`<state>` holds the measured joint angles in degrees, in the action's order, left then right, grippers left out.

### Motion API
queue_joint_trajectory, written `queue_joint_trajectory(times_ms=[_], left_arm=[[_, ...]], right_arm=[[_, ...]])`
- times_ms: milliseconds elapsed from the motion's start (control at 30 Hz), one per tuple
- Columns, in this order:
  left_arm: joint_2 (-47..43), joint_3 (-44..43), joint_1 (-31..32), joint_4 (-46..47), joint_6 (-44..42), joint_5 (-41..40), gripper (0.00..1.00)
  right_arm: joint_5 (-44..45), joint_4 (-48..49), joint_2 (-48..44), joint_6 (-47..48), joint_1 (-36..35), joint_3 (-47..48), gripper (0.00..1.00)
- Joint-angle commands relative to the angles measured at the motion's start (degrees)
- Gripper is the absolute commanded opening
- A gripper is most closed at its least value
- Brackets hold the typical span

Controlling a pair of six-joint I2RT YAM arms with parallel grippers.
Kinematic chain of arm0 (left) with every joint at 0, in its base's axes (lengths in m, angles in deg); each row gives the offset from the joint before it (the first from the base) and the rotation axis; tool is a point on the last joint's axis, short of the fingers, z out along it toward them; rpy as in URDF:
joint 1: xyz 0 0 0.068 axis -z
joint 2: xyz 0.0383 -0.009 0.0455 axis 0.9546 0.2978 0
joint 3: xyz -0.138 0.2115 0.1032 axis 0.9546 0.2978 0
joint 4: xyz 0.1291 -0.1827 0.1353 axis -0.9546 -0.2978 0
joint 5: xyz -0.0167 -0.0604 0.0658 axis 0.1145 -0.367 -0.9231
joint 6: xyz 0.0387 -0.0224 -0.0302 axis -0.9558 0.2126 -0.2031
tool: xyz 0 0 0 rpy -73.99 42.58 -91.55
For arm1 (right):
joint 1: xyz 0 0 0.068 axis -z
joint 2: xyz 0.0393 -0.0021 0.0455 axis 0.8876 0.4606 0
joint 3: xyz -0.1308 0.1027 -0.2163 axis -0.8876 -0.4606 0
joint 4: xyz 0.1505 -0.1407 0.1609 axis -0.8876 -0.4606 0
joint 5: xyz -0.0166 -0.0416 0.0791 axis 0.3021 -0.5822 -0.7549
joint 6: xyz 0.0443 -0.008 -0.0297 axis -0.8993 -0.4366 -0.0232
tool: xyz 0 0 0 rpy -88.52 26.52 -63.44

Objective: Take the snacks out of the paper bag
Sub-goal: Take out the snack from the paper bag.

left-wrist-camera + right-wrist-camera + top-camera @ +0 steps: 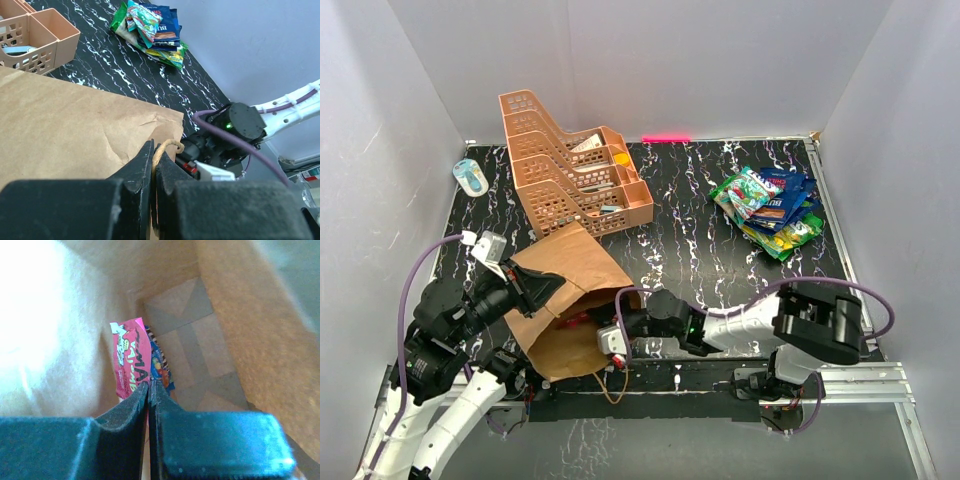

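The brown paper bag (570,270) lies on its side at the near left, its mouth facing the right arm. My left gripper (154,150) is shut on the bag's twine handle (169,145) at the upper edge of the mouth; it also shows in the top view (548,287). My right gripper (148,386) is inside the bag, jaws closed on the edge of a pink snack packet (131,360), with a blue packet (161,369) just beside it. In the top view its tips are hidden in the bag mouth (618,325). A pile of snacks (770,205) lies at the far right.
An orange mesh tiered tray rack (570,165) stands just behind the bag. A small blue and white object (472,177) sits at the far left. White walls close in on the black marbled table (690,240). The right arm (240,125) lies low across the near edge.
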<state>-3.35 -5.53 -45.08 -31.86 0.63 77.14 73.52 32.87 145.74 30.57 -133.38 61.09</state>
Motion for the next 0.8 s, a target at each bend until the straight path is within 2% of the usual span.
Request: queue_joint_trajectory(times_ms=[0, 67, 200, 333, 533, 767], left_arm=[[0.61, -0.32, 0.05, 0.41, -1.12, -1.4, 0.0], [1.61, -1.09, 0.06, -0.1, -1.12, -2.54, 0.0], [5.23, -5.18, 0.09, 0.48, 0.09, -5.67, 0.0], [9.15, -11.48, 0.09, -1.61, 3.31, -19.5, 0.0], [13.69, -16.55, 0.05, -3.27, 1.9, -27.5, 0.0], [13.84, -16.08, 0.13, -4.06, 1.75, -31.09, 0.0]], right_arm=[[2.54, 1.31, -7.95, -12.21, 0.08, 0.54, 0.08], [3.32, -5.22, -11.5, -19.43, 0.11, 2.87, 0.08], [6.3, -24.58, -18.06, -33.73, 0.2, 10.92, 0.08], [6.31, -39.87, -24.91, -41.13, 0.23, 16.38, 0.08], [18.38, -53.91, -33.2, -53.61, 0.25, 26.88, 0.08], [29.78, -63.53, -33.27, -54.52, 0.2, 42.43, 0.08]])
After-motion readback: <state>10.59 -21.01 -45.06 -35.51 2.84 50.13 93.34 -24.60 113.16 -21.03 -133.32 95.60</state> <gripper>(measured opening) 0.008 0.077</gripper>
